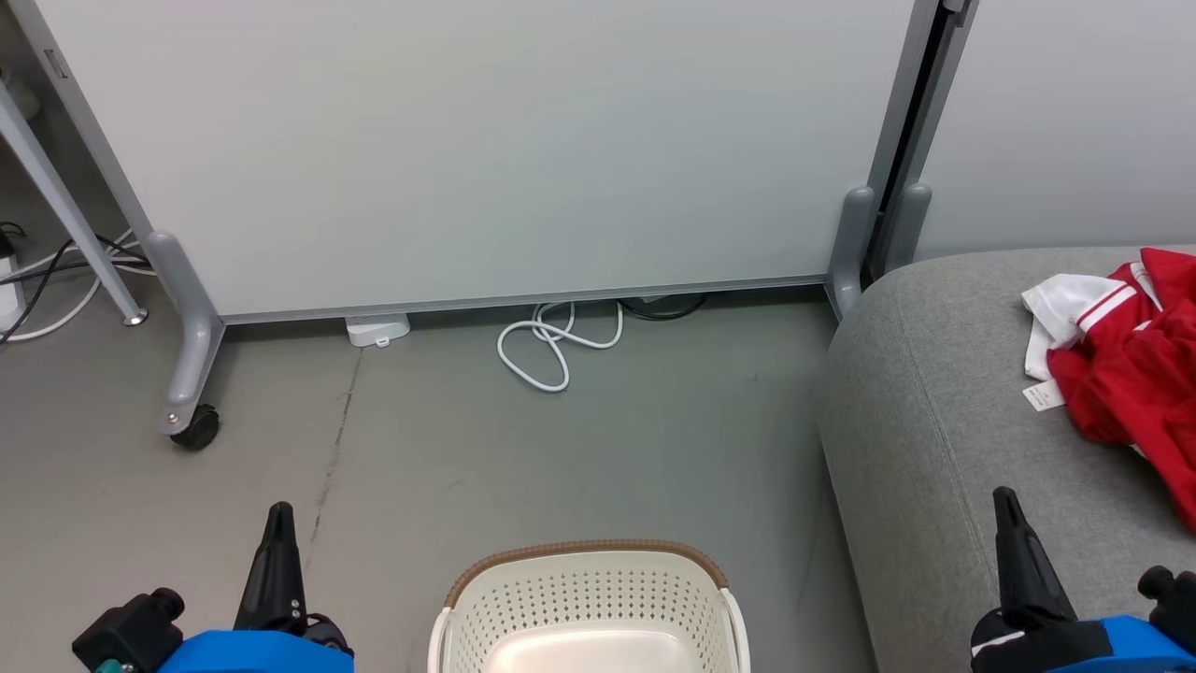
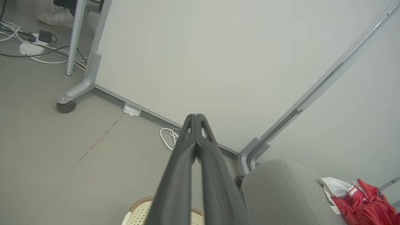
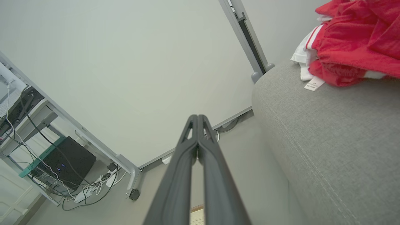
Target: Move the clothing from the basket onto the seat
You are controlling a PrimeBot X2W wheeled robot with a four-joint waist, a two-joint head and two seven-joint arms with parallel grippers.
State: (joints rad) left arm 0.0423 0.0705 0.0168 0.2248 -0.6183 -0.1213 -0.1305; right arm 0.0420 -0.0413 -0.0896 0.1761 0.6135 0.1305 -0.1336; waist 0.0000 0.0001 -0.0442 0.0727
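The red clothing point(image 1: 1131, 365) lies in a heap on the grey seat point(image 1: 925, 393), over at the right, with a white sleeve and a small tag sticking out. Part of the heap runs off the edge of the head view, so I cannot tell if it is one piece or two. The basket point(image 1: 584, 551) sits on the floor point(image 1: 561, 449) just beside the seat, right in front of the robot. The part of its inside that can be seen is bare, but its near end is cut off at the bottom of the view. The left gripper point(image 1: 277, 523) is low on the left of the basket, and the right gripper point(image 1: 1011, 519) is low over the front of the seat. Both have their jaws pressed tight together, with nothing between them. So the job looks done, or very nearly. The next move, I think, is to look down into the hidden end of the basket. If something red is there, a gripper must spread its jaws, dip in, pinch the cloth and carry it across to the seat. If not, the arms can just rest.
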